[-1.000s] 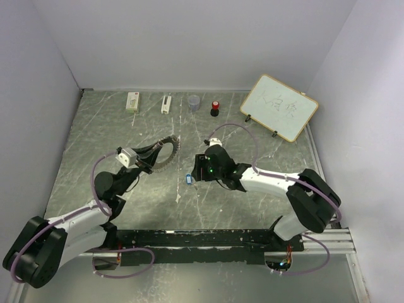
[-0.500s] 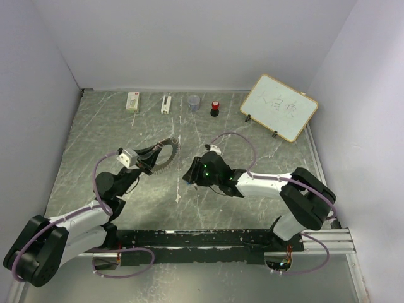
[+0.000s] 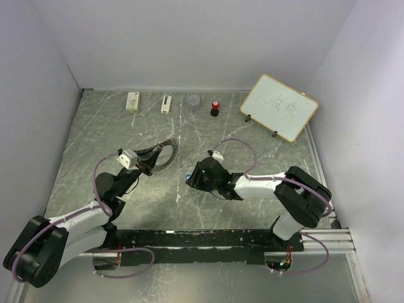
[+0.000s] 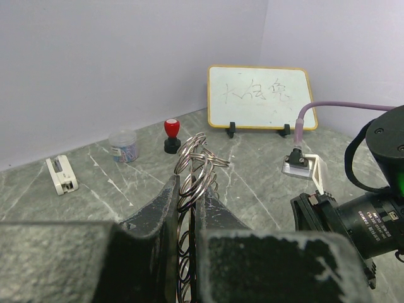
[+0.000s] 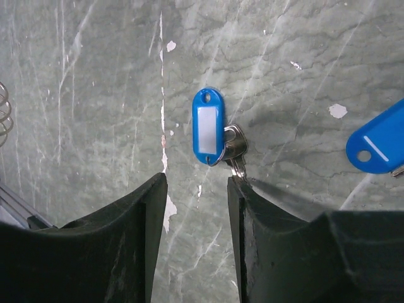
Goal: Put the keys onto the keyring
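Observation:
My left gripper (image 4: 188, 189) is shut on the keyring (image 4: 197, 165), a grey metal ring of many small loops standing upright between its fingers and held above the table (image 3: 165, 154). My right gripper (image 5: 197, 183) hangs open just over the table, jaws pointing down. One of the keys, with a blue tag bearing a white label (image 5: 207, 134) and a metal blade (image 5: 235, 146), lies just ahead of the jaws. The blade's tip touches the right finger (image 5: 240, 189). A second, blue-and-white key tag (image 5: 377, 146) lies at the right edge of the right wrist view.
Along the back wall stand a white block (image 3: 132, 101), a white clip-like piece (image 3: 166, 103), a clear small cup (image 3: 194, 101) and a red-and-black knob (image 3: 215, 108). A framed whiteboard (image 3: 279, 107) leans at the back right. The right arm's wrist (image 4: 366, 214) sits close to the keyring's right.
My right gripper has slid left and down over the labelled key, partly hiding it from the top view, and its jaws have narrowed a little. The left arm and keyring have not moved.

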